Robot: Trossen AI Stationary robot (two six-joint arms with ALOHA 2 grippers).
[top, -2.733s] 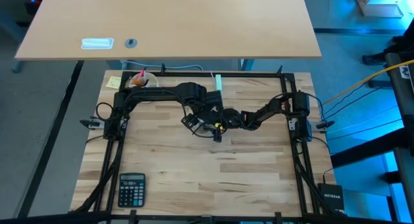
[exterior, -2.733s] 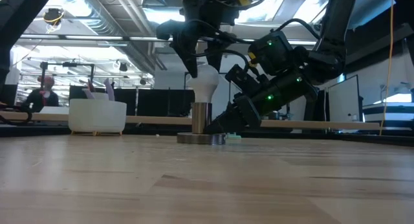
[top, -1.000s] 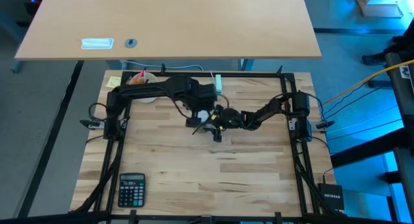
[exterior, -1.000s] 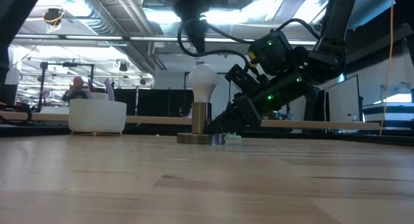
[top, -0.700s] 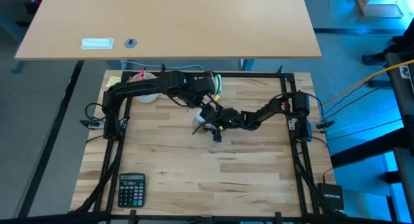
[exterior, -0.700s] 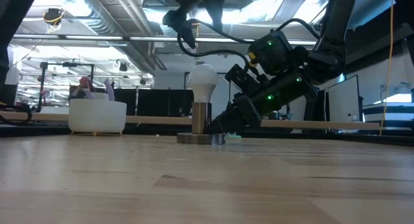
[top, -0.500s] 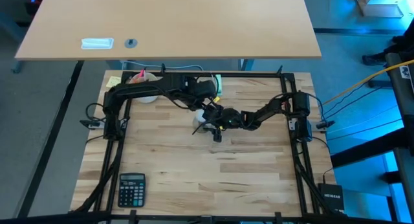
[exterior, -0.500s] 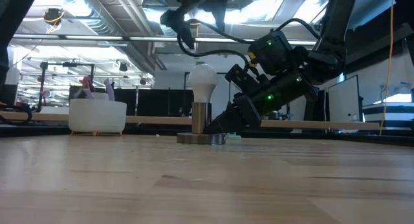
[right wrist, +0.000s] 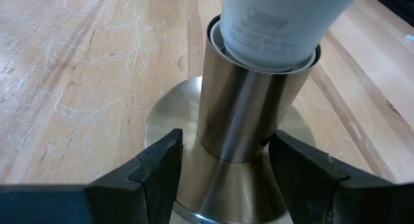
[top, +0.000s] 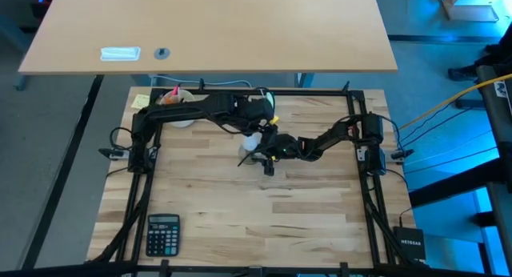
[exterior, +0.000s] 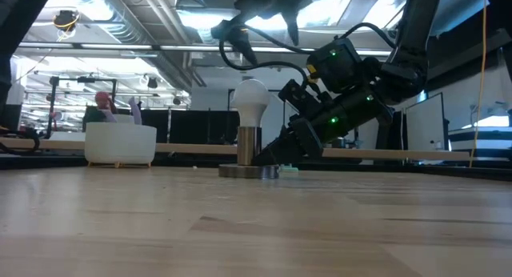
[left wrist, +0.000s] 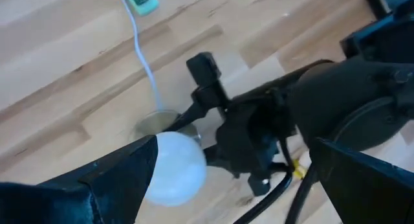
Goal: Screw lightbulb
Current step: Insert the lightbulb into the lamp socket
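The white frosted lightbulb [exterior: 250, 101] stands upright with its base in a silvery socket tube [right wrist: 249, 114], which rises from a round metal disc [exterior: 249, 171] on the table's middle. My left gripper [exterior: 266, 25] is open above the bulb and touches nothing; the bulb shows between its spread fingers in the left wrist view [left wrist: 173, 167]. My right gripper [exterior: 276, 163] reaches in low from the table's right and is shut on the socket's tube. My right gripper holds the socket's tube between its two fingers [right wrist: 162, 166], one at each side, just above the disc. The fingers slant down from the table's right, nearly level. The disc lies flat on the table, with socket and bulb upright.
A white bowl [top: 178, 101] stands at the far left, a calculator [top: 162, 233] at the near left. The thin white cord [left wrist: 139, 43] runs from the socket toward the far edge, past a green-and-white object [left wrist: 141, 0]. A person [exterior: 100, 105] sits in the room behind.
My left gripper, clear above the bulb, has moved a little toward the table's far edge and turned about its wrist, so that both spread fingers now show in the low view. Bulb, socket and right gripper have stayed still.
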